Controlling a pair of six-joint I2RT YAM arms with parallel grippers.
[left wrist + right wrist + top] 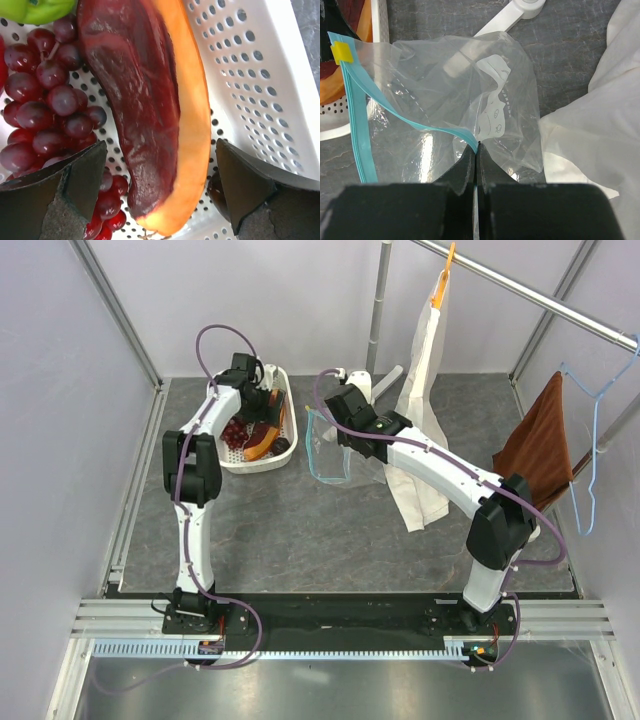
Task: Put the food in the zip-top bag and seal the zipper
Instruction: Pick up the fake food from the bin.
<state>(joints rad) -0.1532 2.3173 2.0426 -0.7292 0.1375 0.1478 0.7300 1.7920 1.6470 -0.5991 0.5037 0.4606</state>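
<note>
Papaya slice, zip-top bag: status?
Left gripper open, straddling papaya slice in basket. Right gripper shut on zip-top bag at zipper. Grape bunch crowds one finger.

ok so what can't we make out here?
Left wrist: green round fruit cut off by top edge; small dark ball mostly behind a finger of the left tool.
Top: contents of white perforated basket partly under left arm.
Right wrist: lower end of the teal zipper strip behind the right tool.

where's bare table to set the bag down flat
The widest bare patch is the grey table nearer than the basket and zip-top bag, between left arm and right arm. Farther back is crowded: basket, zip-top bag and white hanging bag sit close.
</note>
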